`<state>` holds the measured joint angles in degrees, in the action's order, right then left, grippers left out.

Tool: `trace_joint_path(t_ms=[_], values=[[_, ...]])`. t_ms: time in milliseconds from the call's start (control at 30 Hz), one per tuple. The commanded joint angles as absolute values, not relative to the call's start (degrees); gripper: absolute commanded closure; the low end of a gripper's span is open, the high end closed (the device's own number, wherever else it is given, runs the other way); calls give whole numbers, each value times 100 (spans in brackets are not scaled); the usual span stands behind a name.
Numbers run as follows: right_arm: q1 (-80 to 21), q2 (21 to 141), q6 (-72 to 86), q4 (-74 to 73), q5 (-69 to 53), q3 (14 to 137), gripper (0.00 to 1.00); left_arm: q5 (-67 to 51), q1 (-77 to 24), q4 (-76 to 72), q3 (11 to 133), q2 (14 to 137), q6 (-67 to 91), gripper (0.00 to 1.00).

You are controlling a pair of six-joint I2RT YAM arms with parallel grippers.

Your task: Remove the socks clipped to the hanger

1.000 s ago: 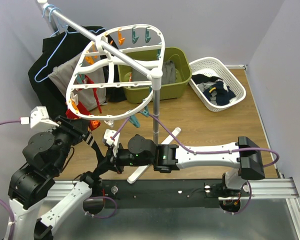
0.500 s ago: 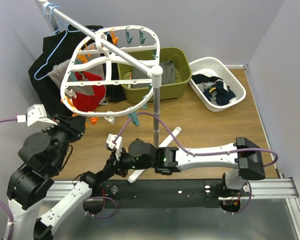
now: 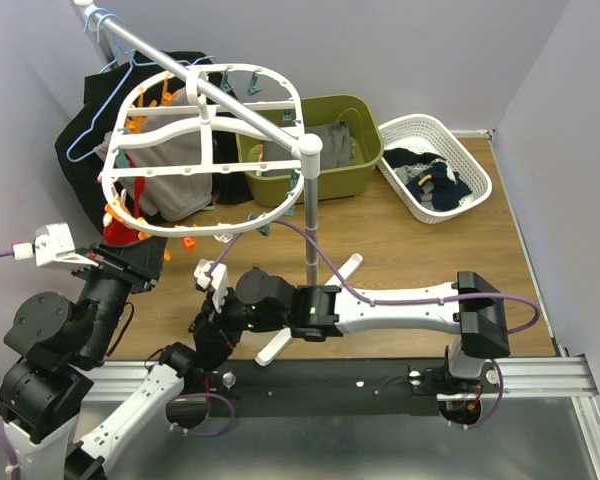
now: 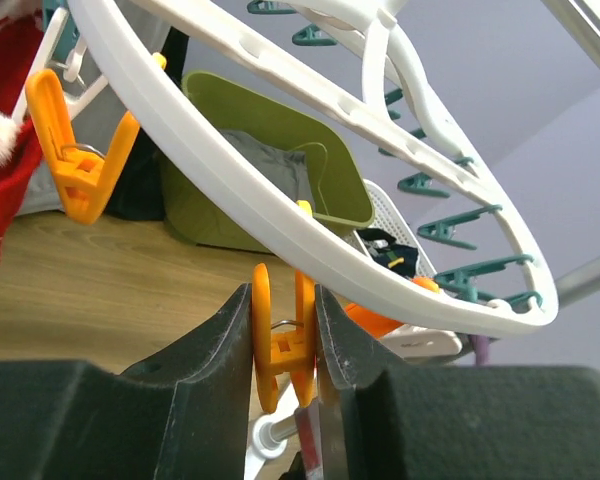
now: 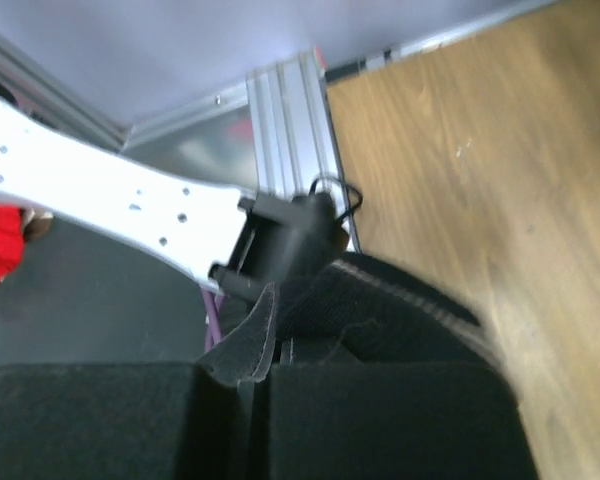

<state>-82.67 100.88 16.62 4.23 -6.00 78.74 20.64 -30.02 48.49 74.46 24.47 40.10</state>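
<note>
The white oval hanger hangs tilted from the rack, ringed with orange and teal pegs. My left gripper reaches up under its near rim and is shut on an orange peg, pinching the peg's two arms together. A red sock with white trim hangs from the left side of the hanger. My right gripper is low by the left arm's base, shut on a dark sock that drapes over its fingers.
The rack's metal pole stands just behind the right arm. A green bin and a white basket of dark clothes sit on the wooden floor behind. A black garment and a light-blue wire hanger hang at the left.
The hanger has swung left and flattened. My left jaws have narrowed onto the orange peg. The right gripper has moved down a little, taking the dark sock away from the hanger.
</note>
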Motion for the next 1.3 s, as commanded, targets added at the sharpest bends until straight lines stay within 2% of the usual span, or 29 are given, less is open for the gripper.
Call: trace_joint_path(t_ms=[0,300,700,900,1267], values=[[-8156,10213,1362,80,-580,8498,99,1688,-3006,4693,7348,2364,3990,100],[-8060,10046,1160,-298,-27,8569,99,1705,-3015,4737,7435,2347,3859,100],[-7989,9607,80,-1045,-457,8543,99,1643,-3006,4711,7795,2320,3604,100],[-7981,9773,-308,-1713,-396,8807,99,1916,-3015,4614,8051,2382,3376,100],[-7972,10089,-430,-1854,-307,9325,99,1793,-3023,4711,8086,2382,3340,100]])
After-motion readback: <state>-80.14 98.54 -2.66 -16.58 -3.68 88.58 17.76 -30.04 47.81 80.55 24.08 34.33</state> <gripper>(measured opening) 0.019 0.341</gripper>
